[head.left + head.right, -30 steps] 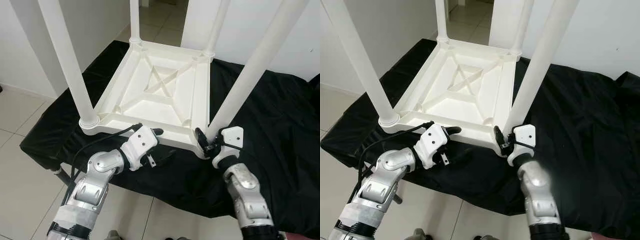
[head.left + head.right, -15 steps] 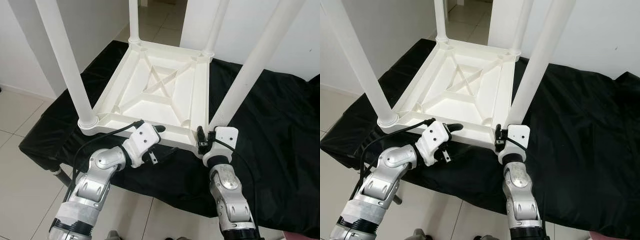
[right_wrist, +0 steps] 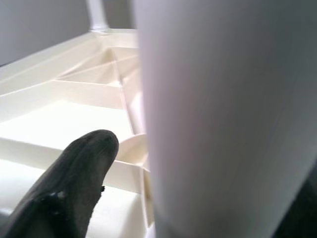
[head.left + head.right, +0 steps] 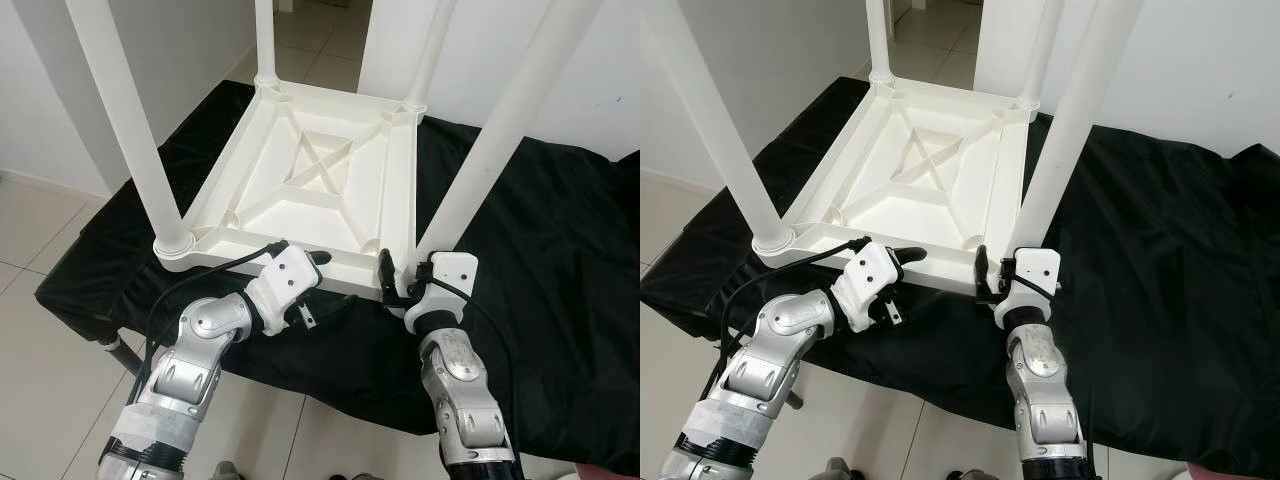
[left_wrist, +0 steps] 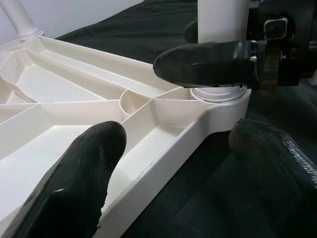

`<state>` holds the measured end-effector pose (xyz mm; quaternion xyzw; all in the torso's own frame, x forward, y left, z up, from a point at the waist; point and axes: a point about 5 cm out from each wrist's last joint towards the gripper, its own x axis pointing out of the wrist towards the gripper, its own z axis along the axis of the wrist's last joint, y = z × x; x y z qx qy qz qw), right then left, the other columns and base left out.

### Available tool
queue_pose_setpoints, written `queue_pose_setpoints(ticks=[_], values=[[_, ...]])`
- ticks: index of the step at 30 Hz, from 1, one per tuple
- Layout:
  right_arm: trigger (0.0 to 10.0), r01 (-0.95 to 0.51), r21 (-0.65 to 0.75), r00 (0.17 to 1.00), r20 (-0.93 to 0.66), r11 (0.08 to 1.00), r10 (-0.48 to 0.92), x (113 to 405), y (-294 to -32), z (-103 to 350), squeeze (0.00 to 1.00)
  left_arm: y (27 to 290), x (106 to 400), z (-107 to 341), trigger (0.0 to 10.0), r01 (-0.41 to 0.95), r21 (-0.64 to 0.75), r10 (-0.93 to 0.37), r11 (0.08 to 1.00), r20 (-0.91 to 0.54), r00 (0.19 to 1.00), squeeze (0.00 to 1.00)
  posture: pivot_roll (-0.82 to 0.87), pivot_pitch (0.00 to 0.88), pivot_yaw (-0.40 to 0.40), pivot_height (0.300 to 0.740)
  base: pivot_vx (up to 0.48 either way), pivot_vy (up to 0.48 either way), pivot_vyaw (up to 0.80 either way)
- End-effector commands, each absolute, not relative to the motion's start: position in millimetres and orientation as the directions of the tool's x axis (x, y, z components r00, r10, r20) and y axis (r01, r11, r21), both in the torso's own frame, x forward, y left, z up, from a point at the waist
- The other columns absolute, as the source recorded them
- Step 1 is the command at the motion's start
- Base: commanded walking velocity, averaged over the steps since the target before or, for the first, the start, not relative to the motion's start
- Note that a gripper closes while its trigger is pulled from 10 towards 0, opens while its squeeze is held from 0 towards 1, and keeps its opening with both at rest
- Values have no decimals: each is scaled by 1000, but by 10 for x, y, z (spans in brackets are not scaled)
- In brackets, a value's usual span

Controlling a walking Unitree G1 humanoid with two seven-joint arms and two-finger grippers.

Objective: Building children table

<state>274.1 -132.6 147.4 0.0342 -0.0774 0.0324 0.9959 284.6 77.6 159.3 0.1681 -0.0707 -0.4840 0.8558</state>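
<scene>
Your right gripper (image 4: 392,283) stands spread around the near-right table leg (image 4: 485,160), which rises toward twelve o'clock from the upturned tabletop (image 4: 330,170); your left gripper (image 4: 312,290), fingers apart, straddles the tabletop's near rim at nine o'clock.

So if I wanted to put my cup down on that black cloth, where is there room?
The black cloth lies bare to the robot's right of the upturned white table, up to the wall. It is crowded along the near edge, where the left gripper works at the tabletop's near rim and the right gripper at the near right leg.
</scene>
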Motion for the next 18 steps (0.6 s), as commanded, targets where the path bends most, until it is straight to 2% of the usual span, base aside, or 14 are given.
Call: queue_pose_setpoints(ticks=[1,2,3,4,9,12,18], values=[[10000,-116,50,980,167,992,106,2709,-1392,1475,1000,784,2866,1548,10000,769,346,-813,538,-26,581,0,1,84,-50,740,0,0,0],[10000,-163,32,973,172,986,155,2693,-1447,1477,102,778,2868,1546,10000,770,345,-815,537,-25,580,0,-4,81,-50,740,0,0,0],[10000,-163,32,973,172,986,155,2693,-1447,1477,102,778,2868,1546,10000,770,345,-815,537,-25,580,0,-4,81,-50,740,0,0,0],[10000,-223,7,960,175,975,219,2676,-1509,1478,0,779,2874,1538,10000,770,344,-815,536,-27,579,0,-7,78,-51,740,0,0,0],[10000,-354,-38,918,176,935,355,2653,-1634,1496,0,785,2885,1522,10000,771,346,-815,535,-31,579,0,-9,70,-54,740,0,0,0],[10000,-483,-106,861,125,869,493,2703,-1835,1482,0,795,2900,1521,10000,770,350,-814,534,-33,579,0,-6,59,-55,740,0,0,0],[10000,-526,-137,838,86,839,539,2833,-1929,1498,0,803,2915,1531,10000,767,358,-813,533,-33,581,0,-1,52,-56,740,0,0,0]])
